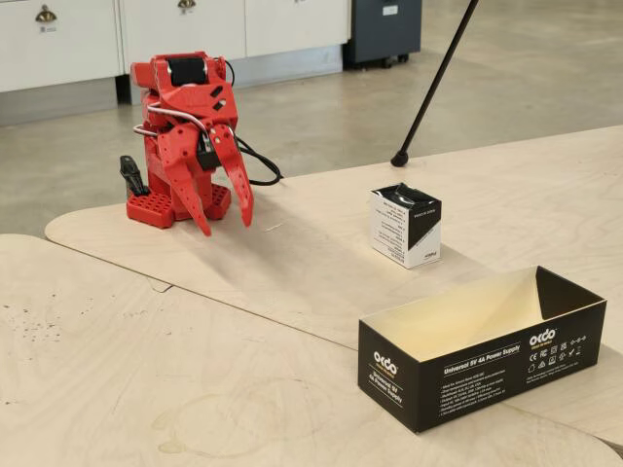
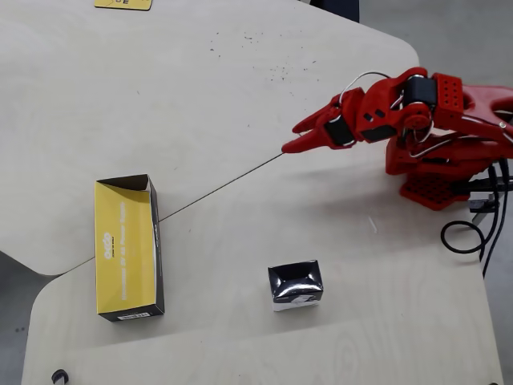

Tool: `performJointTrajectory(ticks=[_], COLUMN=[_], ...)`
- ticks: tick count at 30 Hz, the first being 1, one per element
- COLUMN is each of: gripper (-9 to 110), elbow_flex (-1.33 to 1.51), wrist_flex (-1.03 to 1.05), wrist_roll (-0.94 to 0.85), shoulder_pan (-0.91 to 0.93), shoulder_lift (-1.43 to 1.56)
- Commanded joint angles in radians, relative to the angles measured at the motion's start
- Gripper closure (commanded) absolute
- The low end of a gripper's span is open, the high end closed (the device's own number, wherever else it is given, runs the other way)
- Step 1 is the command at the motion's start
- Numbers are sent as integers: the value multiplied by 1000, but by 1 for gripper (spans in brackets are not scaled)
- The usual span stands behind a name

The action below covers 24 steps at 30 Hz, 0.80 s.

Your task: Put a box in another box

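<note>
Only partly visible, the long box's [image 1: 482, 350] cream floor hides behind its wall.

You are working in what looks like a lab or maker workshop. The counter [image 1: 146, 370] is made of bare plywood slabs with rounded, curved edges, set edge to edge. Beyond it lies a polished concrete floor [image 1: 321, 107], with white cabinets [image 1: 185, 24] with cup handles along the wall and a dark wheeled unit [image 1: 384, 29] beside them. A black tripod leg [image 1: 433, 83] slants down to the counter, and a small red printed robot arm [image 1: 185, 136] stands on the plywood.
</note>
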Motion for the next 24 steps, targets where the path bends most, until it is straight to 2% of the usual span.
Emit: performJointTrajectory(ticks=[1, 5, 8, 18, 24], gripper=[75, 73, 72, 60, 59], elbow_flex=[-442, -1005, -1281, -1664, -1657], wrist_flex=[11, 249, 390, 756, 787], wrist_roll=[160, 322, 373, 370, 333], shoulder_pan=[-29, -77, -164, -540, -684], shoulder_lift=[-321, -798, -1008, -1344, -1436])
